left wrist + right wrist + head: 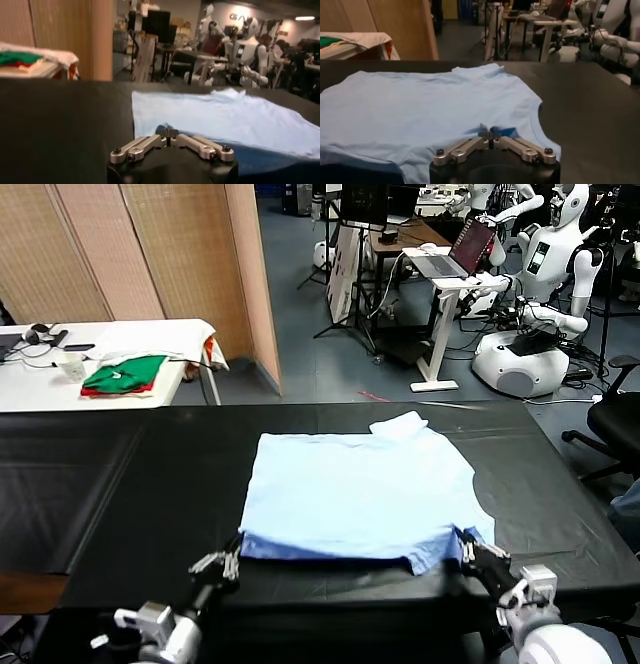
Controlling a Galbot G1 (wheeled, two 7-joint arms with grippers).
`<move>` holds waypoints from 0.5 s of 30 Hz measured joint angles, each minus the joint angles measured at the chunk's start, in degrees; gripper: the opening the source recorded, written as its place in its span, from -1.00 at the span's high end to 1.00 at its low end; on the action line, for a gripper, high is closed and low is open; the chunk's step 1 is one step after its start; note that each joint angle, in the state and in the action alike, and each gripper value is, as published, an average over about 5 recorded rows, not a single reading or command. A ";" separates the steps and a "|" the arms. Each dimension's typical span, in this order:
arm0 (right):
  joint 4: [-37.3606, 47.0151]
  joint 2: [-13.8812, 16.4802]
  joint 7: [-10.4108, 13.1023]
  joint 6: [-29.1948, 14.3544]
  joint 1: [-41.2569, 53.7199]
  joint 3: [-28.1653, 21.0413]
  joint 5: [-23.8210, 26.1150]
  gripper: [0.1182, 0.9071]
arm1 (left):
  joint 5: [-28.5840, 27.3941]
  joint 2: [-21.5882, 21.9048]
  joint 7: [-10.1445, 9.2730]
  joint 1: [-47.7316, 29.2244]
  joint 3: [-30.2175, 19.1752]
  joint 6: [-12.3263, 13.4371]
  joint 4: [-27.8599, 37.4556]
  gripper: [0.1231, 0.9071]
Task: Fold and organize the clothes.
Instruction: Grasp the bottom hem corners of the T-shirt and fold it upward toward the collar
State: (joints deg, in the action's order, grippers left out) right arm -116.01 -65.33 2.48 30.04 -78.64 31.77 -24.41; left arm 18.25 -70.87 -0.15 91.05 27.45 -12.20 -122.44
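Black table [120, 484], matte sheet cover with creases, runs the full width. Far left, a white side table [40, 379] with folded green-and-red garments [125, 374] and some cables. Behind it, tan folding screen panels [150, 254]. Grey floor. Far right, a desk with an open laptop [470, 246] and white humanoid robots [545, 274] standing around; a black office chair [615, 424] at the right edge.

Left gripper [218, 565] is raised above the near edge of the table, fingers pinched together on the near left corner of the shirt [365, 494]; the left wrist view shows a small peak of blue cloth caught between the tips.

The shirt is pale light blue, thin and soft, lightly wrinkled, lying in the middle of the table with its near edge held up, roughly rectangular. A sleeve sticks out at the far edge, toward the room. Along the near edge a darker blue band shows under the top layer.

Right gripper [480, 559] is at the near right corner of the shirt, metal fingers closed on the cloth there; the right wrist view shows a fold of blue fabric nipped between the tips.
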 joint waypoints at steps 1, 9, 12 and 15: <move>0.66 0.09 0.11 0.16 1.00 -0.65 0.00 0.94 | -0.20 0.33 -0.01 -0.65 0.00 0.09 0.46 0.94; 3.80 0.11 1.73 1.83 5.88 -3.63 -0.01 0.94 | -0.90 3.14 -0.09 -5.21 -1.57 0.09 4.68 0.94; 4.14 0.07 2.64 2.71 6.21 -3.36 -0.01 0.94 | -0.87 3.99 -0.14 -6.76 -2.26 -0.06 6.19 0.94; 4.75 -0.18 3.40 3.13 6.52 -2.95 0.02 0.94 | -0.85 4.32 -0.22 -8.18 -3.02 -0.16 7.40 0.94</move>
State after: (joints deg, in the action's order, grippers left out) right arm -111.26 -65.51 5.88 33.16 -72.11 28.82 -24.40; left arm 17.41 -66.56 -0.37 82.87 24.43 -12.36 -115.04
